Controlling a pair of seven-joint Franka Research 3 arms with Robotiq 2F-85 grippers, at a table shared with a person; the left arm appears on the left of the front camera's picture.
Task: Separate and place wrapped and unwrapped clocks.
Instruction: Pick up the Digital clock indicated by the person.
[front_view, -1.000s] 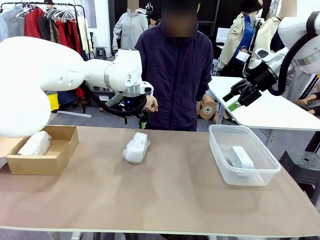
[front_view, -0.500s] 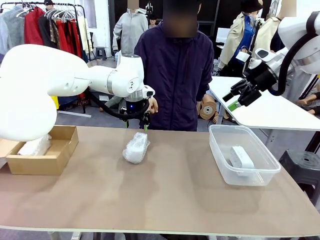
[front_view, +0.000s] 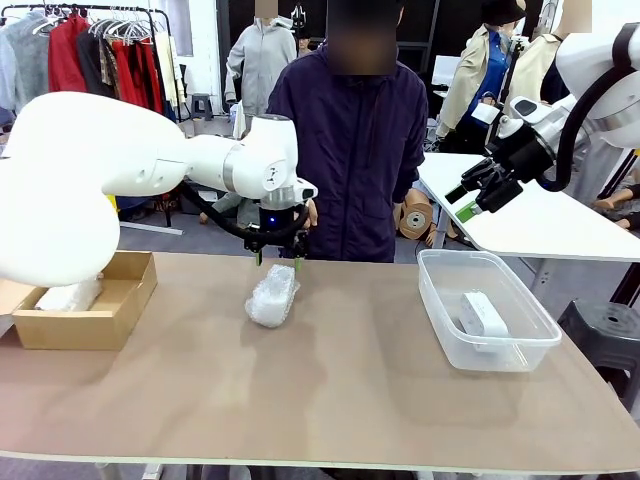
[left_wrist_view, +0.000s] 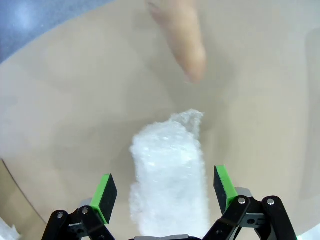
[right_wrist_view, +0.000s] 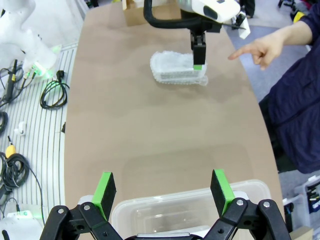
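Observation:
A bubble-wrapped clock (front_view: 273, 295) lies mid-table. My left gripper (front_view: 278, 258) hangs open just above its far end; the left wrist view shows the bundle (left_wrist_view: 170, 185) between the spread green pads (left_wrist_view: 105, 196) of that gripper (left_wrist_view: 164, 192). A second wrapped clock (front_view: 68, 296) rests in the cardboard box (front_view: 70, 330), partly behind my left arm. The bare white clock (front_view: 482, 315) lies in the clear tub (front_view: 436, 300). My right gripper (front_view: 460, 202) is open and empty, raised high at the right; its wrist view (right_wrist_view: 162, 192) looks down over the tub (right_wrist_view: 190, 212) and the middle bundle (right_wrist_view: 175, 70).
A person stands at the far edge, and a hand (right_wrist_view: 260, 50) points a finger (left_wrist_view: 182, 40) towards the middle bundle. The cardboard box sits at the table's left end and the tub at its right end. A white side table (front_view: 540, 215) stands beyond the right gripper.
My left gripper has shifted right and come down over the far end of the middle bundle. The right arm has not moved.

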